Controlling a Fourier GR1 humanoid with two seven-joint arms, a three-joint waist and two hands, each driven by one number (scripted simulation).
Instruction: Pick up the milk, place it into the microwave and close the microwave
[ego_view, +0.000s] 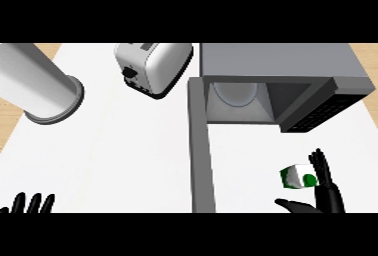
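The milk (297, 176) is a small white and green carton standing on the white counter in front of the microwave (280, 65). The microwave's door (201, 145) is swung wide open toward me, showing the grey cavity with its round turntable (236, 93). My right hand (326, 192) is open just right of the carton, fingers straight up behind it and thumb stretched out below it; whether they touch it I cannot tell. My left hand (28, 204) rests open at the lower left edge, fingers up.
A silver toaster (151, 67) stands at the back, left of the microwave. A large grey cylinder (37, 87) stands at the far left. The white counter (111, 160) spreads between my left hand and the open door.
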